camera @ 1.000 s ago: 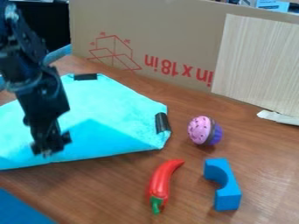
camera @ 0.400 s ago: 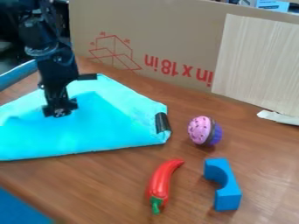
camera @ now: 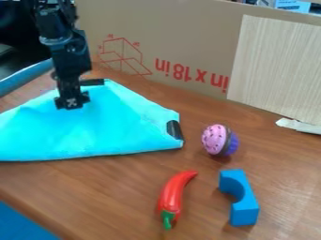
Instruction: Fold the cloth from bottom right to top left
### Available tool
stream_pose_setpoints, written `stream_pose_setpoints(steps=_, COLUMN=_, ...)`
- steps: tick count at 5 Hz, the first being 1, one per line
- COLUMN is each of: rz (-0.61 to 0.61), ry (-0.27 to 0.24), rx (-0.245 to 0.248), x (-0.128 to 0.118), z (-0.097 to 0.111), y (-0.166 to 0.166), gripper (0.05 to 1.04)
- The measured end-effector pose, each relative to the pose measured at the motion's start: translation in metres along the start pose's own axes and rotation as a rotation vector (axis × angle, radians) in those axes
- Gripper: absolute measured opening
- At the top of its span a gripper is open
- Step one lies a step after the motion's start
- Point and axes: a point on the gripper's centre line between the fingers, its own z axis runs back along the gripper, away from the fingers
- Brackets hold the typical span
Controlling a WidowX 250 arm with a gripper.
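One each: cloth [camera: 103, 129], pepper [camera: 171, 194], cupcake [camera: 217, 139], block [camera: 245, 211]

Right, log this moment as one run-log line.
task: fold cloth; gripper: at cloth, near upper black strip; fold: extent unclear; beside cloth: toy cupcake; nearer camera: red pepper, blue block

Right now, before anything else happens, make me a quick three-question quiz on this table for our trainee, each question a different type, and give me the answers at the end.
1. True or false: the robot's hand is over the turquoise cloth.
2. Multiple choice: which of these has a green stem?
A) the cupcake toy
B) the red pepper
C) the cardboard box
3. Fill in the blank: in the camera view, the arch-shaped block lies to the ____ of the red pepper.

Key: 1. True. 2. B. 3. Right.
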Motion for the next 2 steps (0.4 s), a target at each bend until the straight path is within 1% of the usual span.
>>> stream_pose_setpoints(steps=2, rz=0.038, ry=0.009, rx=-0.033, x=0.017, z=-0.002, y=0.036, gripper=0.083)
